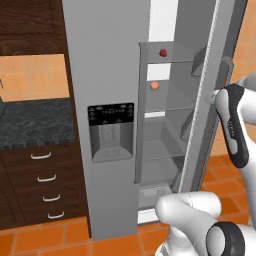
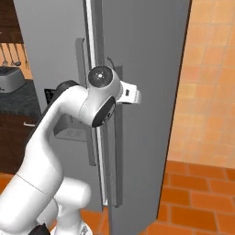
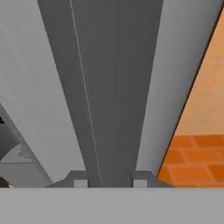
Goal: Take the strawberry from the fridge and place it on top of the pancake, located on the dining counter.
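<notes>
Fridge point(image 1: 105, 75) stands with its right door swung partly open; the strawberry point(image 1: 163, 52) sits on the top shelf inside, above a small orange fruit point(image 1: 154, 85). Further right, the gripper point(image 3: 107, 183) pinches the door's vertical handle point(image 3: 113, 87). Pulling off the door's arc could make the fingers slip, leaving the gap too narrow to reach the berry.

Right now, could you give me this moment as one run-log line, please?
phase: opening fridge | gripper: shut on right door handle | right door: ajar | strawberry: top shelf, untouched
</notes>
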{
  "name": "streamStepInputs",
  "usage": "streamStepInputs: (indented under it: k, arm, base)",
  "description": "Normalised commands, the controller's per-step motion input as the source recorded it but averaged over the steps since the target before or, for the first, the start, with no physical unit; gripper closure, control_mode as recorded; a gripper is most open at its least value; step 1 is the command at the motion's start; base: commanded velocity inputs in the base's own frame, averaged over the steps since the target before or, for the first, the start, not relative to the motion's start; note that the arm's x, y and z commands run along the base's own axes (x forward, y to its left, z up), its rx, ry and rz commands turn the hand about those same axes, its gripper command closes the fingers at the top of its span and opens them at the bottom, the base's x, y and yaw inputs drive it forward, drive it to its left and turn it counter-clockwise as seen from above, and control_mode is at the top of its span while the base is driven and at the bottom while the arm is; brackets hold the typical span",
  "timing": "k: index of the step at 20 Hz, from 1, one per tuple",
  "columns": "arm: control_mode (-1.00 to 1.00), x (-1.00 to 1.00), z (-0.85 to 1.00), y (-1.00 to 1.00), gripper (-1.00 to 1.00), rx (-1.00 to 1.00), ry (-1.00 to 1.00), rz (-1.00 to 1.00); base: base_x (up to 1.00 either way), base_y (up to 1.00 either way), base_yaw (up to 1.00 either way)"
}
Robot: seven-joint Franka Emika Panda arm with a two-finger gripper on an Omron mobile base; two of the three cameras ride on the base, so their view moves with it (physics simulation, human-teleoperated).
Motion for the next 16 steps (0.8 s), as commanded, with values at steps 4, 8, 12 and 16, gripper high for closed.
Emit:
streamStepInputs:
  k: [4, 8, 12, 16]
  arm:
    - [-1.00, -0.98, -0.04, -0.38, -1.00, -0.01, 0.20, -0.05]
    - [-1.00, -0.67, 0.26, 0.59, -1.00, -0.36, 0.11, -0.03]
    - [-1.00, 0.11, -0.05, 0.60, -1.00, -0.70, 0.23, 0.00]
    - [-1.00, 0.65, -0.15, 0.44, -1.00, -0.76, 0.46, -0.05]
  base:
    - [0.00, 0.00, 0.00]
    - [0.00, 0.00, 0.00]
    - [0.00, 0.00, 0.00]
    - [0.00, 0.00, 0.00]
